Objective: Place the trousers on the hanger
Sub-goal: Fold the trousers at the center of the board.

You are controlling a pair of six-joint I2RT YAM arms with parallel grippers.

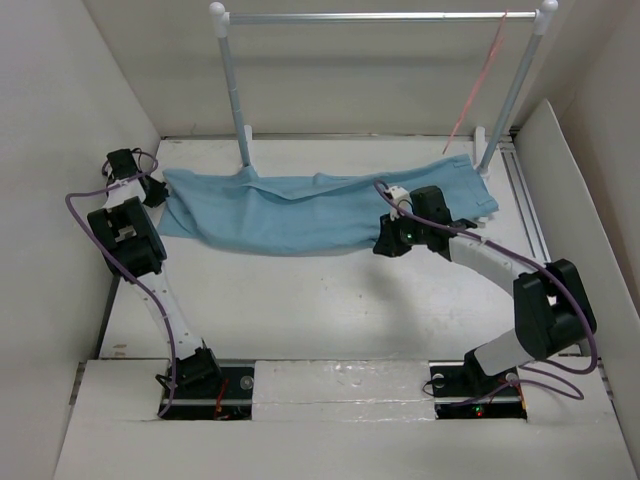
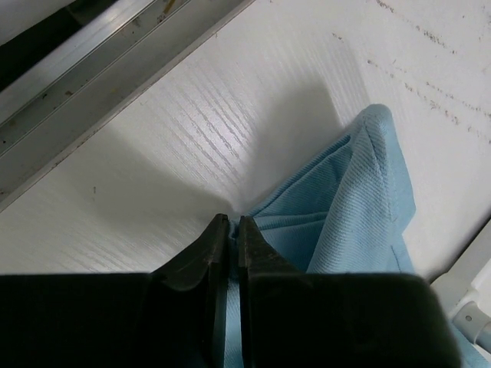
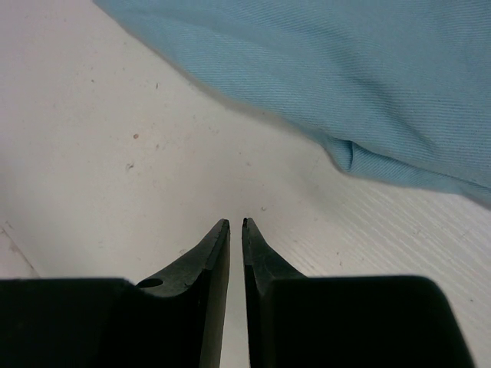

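The light blue trousers (image 1: 300, 212) lie spread out lengthwise across the far half of the table. My left gripper (image 1: 158, 190) is at their left end. In the left wrist view it (image 2: 232, 218) is shut, pinching a fold of the cloth (image 2: 360, 207) between its fingers. My right gripper (image 1: 384, 243) is at the trousers' near edge, right of centre. In the right wrist view it (image 3: 235, 222) is shut and empty over bare table, with the cloth edge (image 3: 345, 84) just beyond it. The thin pink hanger (image 1: 480, 85) hangs from the rail's right end.
A silver rail (image 1: 380, 17) on two white-knobbed posts (image 1: 232, 80) (image 1: 515, 90) stands at the back of the table. White walls enclose the left, back and right sides. An aluminium track (image 2: 77, 69) runs along the table's left edge.
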